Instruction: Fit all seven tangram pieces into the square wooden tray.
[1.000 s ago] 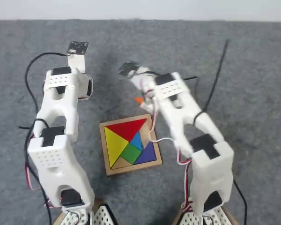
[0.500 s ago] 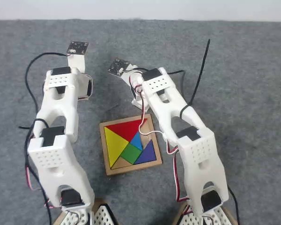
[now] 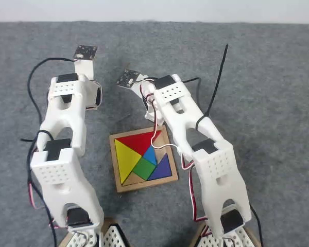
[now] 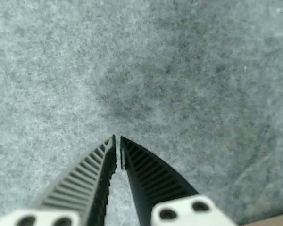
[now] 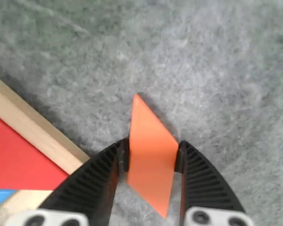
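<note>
The square wooden tray point(image 3: 117, 139) lies between the two arms and holds red, yellow, blue, green and purple pieces; bare wood shows at its lower left inside. In the right wrist view my right gripper point(image 5: 151, 153) is shut on an orange parallelogram piece point(image 5: 151, 146), held over the grey mat just beyond the tray's edge point(image 5: 35, 129). In the high view the right arm point(image 3: 170, 100) hangs over the tray's far right corner and covers the orange piece. My left gripper point(image 4: 118, 141) is shut on nothing, above bare mat to the left of the tray.
Grey felt mat point(image 3: 268, 103) covers the whole table. Black cables point(image 3: 219, 77) rise from the right arm, and another loops beside the left arm point(image 3: 33, 87). Open mat lies to the right of the tray and at the back.
The right arm has moved slightly left at the tray's far corner, carrying the orange piece, which is now hidden under it in the high view. The left arm has not moved.
</note>
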{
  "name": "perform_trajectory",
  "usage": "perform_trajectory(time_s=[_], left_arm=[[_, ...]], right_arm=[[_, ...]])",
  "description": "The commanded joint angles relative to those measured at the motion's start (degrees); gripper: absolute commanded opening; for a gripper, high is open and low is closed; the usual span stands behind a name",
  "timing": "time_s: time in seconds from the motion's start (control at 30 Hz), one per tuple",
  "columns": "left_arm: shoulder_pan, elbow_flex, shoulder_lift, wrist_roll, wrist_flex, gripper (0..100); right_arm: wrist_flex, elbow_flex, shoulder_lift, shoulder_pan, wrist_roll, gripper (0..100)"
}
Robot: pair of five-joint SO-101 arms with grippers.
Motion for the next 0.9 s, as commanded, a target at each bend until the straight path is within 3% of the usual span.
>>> perform_trajectory(time_s=[0.0, 0.23, 0.63, 0.77, 0.87], left_arm=[[-0.44, -0.48, -1.32, -0.7, -0.79, 1], [-0.44, -0.48, -1.32, -0.7, -0.79, 1], [1.05, 1.54, -2.99, -2.81, -0.88, 1], [2.64, 13.23, -11.69, -3.25, -9.32, 1], [4.22, 28.88, -24.35, -5.19, -20.66, 1]], right_arm=[[2.68, -4.48, -1.8, 1.19, -0.35, 0.3], [10.24, -7.82, -9.1, 1.71, -5.27, 0.7], [16.4, -7.65, -33.63, 1.36, -21.45, 0.8], [17.36, -3.43, -44.26, 0.04, -24.97, 0.8], [13.32, 6.15, -54.11, -1.36, -28.04, 0.8]])
